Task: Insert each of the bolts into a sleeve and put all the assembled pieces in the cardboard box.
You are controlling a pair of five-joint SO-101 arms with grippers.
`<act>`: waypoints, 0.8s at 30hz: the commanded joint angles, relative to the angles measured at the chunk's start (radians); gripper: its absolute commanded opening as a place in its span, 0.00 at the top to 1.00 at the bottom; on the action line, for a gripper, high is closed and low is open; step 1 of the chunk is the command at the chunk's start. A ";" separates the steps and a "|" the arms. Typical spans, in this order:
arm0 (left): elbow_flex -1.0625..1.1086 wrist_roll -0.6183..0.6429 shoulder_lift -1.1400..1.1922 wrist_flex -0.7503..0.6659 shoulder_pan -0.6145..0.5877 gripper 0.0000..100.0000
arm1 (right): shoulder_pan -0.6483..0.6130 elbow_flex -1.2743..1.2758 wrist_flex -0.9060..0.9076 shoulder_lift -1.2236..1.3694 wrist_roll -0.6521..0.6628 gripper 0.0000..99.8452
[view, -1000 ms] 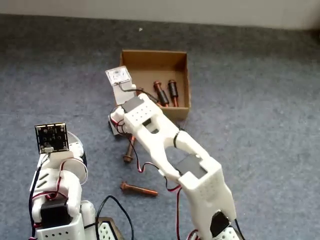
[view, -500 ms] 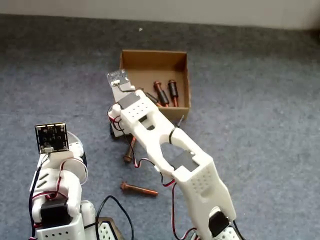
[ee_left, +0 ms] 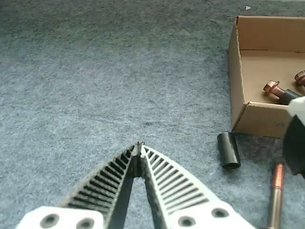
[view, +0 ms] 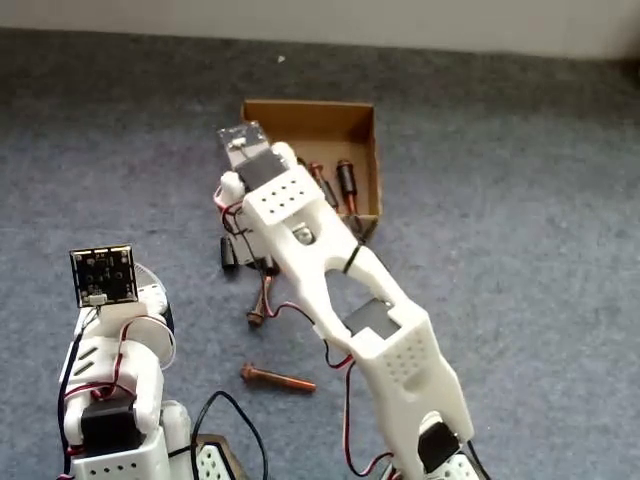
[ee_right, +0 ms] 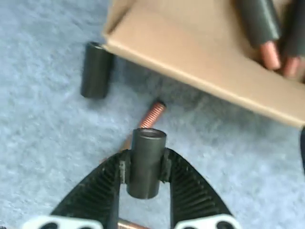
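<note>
My right gripper point(ee_right: 144, 164) is shut on a black sleeve point(ee_right: 145, 162), held upright just above the carpet beside the cardboard box point(ee_right: 205, 67). Below it lies a copper bolt point(ee_right: 151, 116), threaded end toward the box. A second loose sleeve point(ee_right: 96, 70) lies by the box's corner. In the high view the right arm reaches to the box point(view: 300, 120), its gripper point(view: 250, 260) low at the near left corner, above the bolt point(view: 258, 312). Another bolt point(view: 278, 378) lies nearer. Assembled pieces point(view: 346, 180) rest in the box. My left gripper point(ee_left: 139, 149) is shut and empty over bare carpet.
Grey carpet covers the whole floor. In the left wrist view the loose sleeve point(ee_left: 228, 150) and one bolt point(ee_left: 275, 191) lie beside the box point(ee_left: 238, 71). The left arm point(view: 110, 380) stands folded at the near left, away from the parts.
The right arm has risen a little, its wrist still over the box's near left corner. The left arm and the bolts on the carpet have not moved.
</note>
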 commanded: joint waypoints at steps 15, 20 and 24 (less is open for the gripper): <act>-0.022 -0.002 -0.008 -0.023 -0.010 0.99 | 0.042 0.263 0.031 -0.280 -0.006 0.99; -0.018 -0.002 -0.008 -0.026 -0.010 0.99 | 0.059 0.576 -0.134 -0.483 0.000 0.99; -0.019 -0.002 -0.008 -0.028 -0.010 0.99 | 0.065 0.857 -0.334 -0.621 0.003 0.99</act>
